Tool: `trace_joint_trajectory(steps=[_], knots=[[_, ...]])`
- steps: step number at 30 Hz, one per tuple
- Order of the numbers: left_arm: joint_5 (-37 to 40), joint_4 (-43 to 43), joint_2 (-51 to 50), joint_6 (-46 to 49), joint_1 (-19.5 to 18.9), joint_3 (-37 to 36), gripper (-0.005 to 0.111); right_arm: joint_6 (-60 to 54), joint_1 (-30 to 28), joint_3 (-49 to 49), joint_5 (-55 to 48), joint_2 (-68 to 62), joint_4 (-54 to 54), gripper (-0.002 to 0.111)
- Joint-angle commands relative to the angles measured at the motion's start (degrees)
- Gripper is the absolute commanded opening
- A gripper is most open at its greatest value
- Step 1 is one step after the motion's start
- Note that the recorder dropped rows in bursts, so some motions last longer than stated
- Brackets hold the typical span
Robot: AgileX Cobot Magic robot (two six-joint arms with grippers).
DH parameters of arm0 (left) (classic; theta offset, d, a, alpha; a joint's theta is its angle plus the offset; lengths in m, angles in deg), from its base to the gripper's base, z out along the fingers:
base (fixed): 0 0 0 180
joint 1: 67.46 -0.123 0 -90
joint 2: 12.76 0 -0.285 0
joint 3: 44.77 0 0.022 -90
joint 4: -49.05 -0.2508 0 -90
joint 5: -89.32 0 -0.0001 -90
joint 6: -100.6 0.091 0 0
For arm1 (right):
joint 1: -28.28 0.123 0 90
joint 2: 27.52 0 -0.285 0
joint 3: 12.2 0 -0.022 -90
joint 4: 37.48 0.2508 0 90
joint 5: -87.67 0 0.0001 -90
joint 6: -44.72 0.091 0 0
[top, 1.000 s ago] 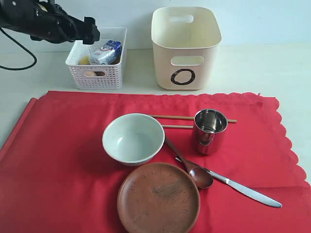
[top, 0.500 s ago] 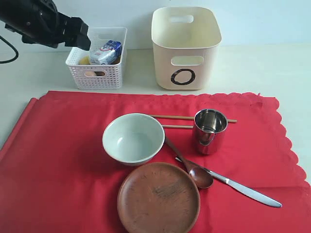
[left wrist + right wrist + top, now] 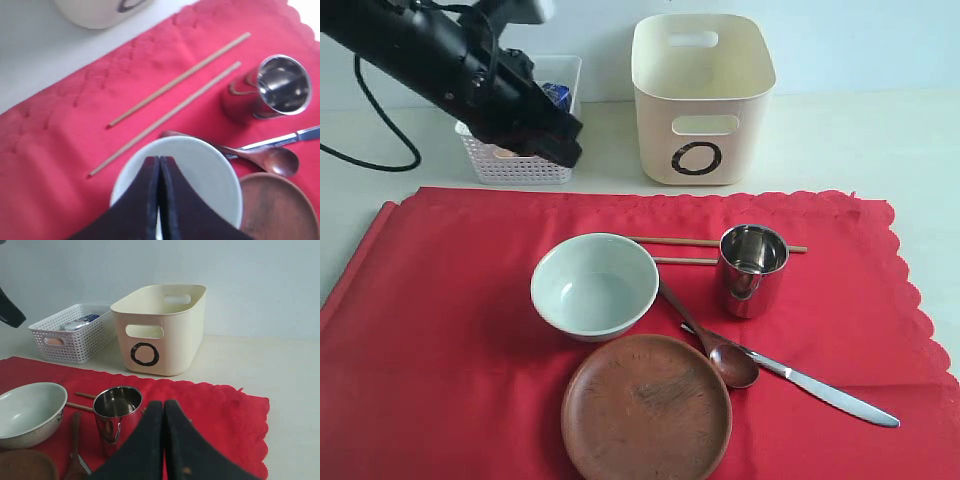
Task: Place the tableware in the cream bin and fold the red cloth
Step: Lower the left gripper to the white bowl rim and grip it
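All the tableware is out on the cloth (image 3: 440,330): bowl (image 3: 594,285), plate (image 3: 646,408) in front of it, cup (image 3: 753,268) to the right, chopsticks (image 3: 685,242) behind, and spoon (image 3: 720,355) and knife (image 3: 820,392) lying crossed between plate and cup. The bin (image 3: 700,95) stands behind the cloth on the bench (image 3: 880,140), and I can't see any of the set in it.

What's changed: a second ago the left gripper (image 3: 565,140) was up over the basket (image 3: 510,170). Now it has swung across, and hangs near the cloth's back edge. Its wrist camera looks down on the bowl, so my guess is the bowl goes first. It's pressed together with nothing in it, so it'll need to spread before taking the rim. The right gripper (image 3: 164,405) is closed and empty too, facing the cup. Folding has to wait till the cloth is bare.
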Motion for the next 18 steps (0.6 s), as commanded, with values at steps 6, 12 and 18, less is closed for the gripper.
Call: trace_joint_trajectory(steps=[6,12,18], knots=[[1.8,-3.0,-4.4,2.6,8.2,-0.2,0.002,-0.1,0.1,-0.3,0.4,0.2,0.1,0.0],[1.3,-7.3,-7.3,0.8,8.1,-0.2,0.037,-0.1,0.1,-0.3,0.2,0.2,0.1,0.0],[-0.1,-18.5,-9.1,-6.6,8.1,-0.2,0.062,-0.1,0.1,-0.3,0.2,0.2,0.1,0.0]])
